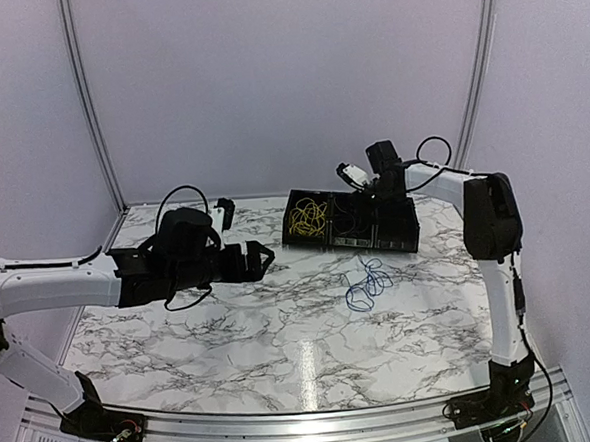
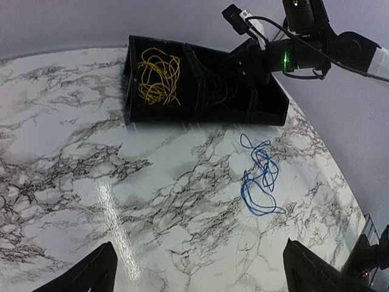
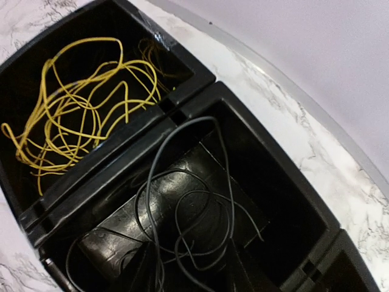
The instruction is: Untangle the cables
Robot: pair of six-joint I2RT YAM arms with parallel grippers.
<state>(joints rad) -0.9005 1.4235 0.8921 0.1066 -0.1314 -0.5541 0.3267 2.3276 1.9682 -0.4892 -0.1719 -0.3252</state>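
Observation:
The blue cable (image 1: 365,282) (image 2: 258,179) lies as a loose tangle on the marble table, in front of the black tray (image 1: 397,243) (image 2: 182,114). The yellow cable (image 1: 308,218) (image 2: 158,76) (image 3: 79,109) is piled in the tray's left compartment. Loops of the black cable (image 2: 216,90) (image 3: 194,207) rest in the middle compartment. My left gripper (image 1: 264,258) (image 2: 203,281) hangs open above bare table, left of the blue cable. My right gripper (image 1: 376,198) (image 3: 192,277) reaches down into the middle compartment. Its dark fingers stand apart around the black cable's lower loops.
The tray's right compartment (image 1: 397,225) looks dark, its contents unclear. The table's straight back edge (image 3: 285,91) runs just behind the tray, with grey walls (image 1: 286,71) close around it. Bare marble (image 1: 282,332) spreads between the arm bases and the tray.

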